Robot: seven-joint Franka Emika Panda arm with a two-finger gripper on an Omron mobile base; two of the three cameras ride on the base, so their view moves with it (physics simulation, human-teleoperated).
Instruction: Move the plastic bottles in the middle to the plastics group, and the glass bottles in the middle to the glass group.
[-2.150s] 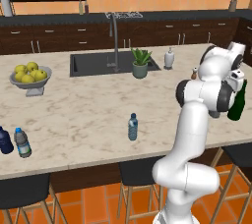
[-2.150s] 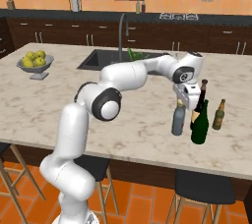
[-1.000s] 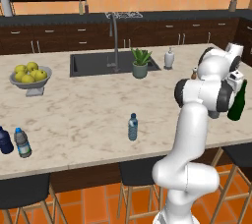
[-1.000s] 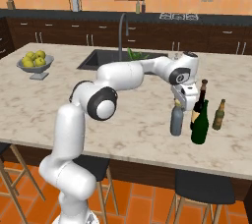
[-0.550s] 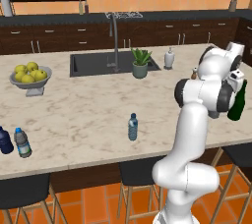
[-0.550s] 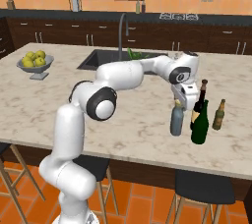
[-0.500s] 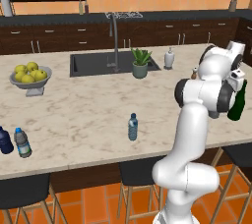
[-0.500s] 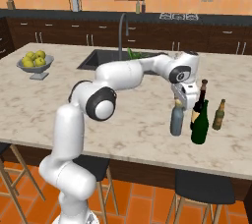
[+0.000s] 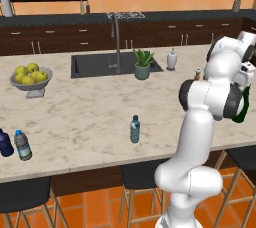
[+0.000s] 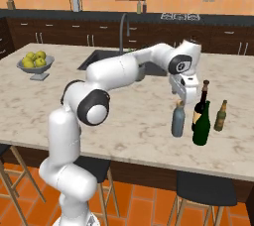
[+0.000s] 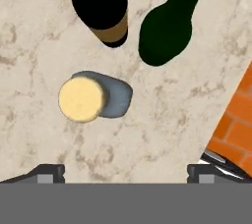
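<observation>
My gripper (image 10: pixel 181 96) hangs open just above the squat grey-blue bottle (image 10: pixel 177 122), holding nothing. In the hand view its tan stopper (image 11: pixel 81 98) lies between and ahead of my gripper (image 11: pixel 125 173), off to the left. The tall dark green wine bottle (image 10: pixel 201 125) stands right beside it, by the black wine bottle (image 10: pixel 203 102) and the brown bottle (image 10: pixel 220 116). The small clear water bottle (image 9: pixel 134 129) stands alone mid-counter. The navy bottle (image 9: pixel 4 143) and the clear blue-capped bottle (image 9: pixel 22 145) stand at the far left.
The counter's front edge (image 11: pixel 224 100) runs close to the bottles, with orange floor beyond it. A sink with a tall tap (image 9: pixel 116 62), a potted plant (image 9: pixel 142 64), a soap dispenser (image 9: pixel 171 60) and a bowl of yellow fruit (image 9: pixel 30 78) sit farther back.
My hand has lifted slightly above the grey-blue bottle, which stays standing on the counter. The other bottles have not moved.
</observation>
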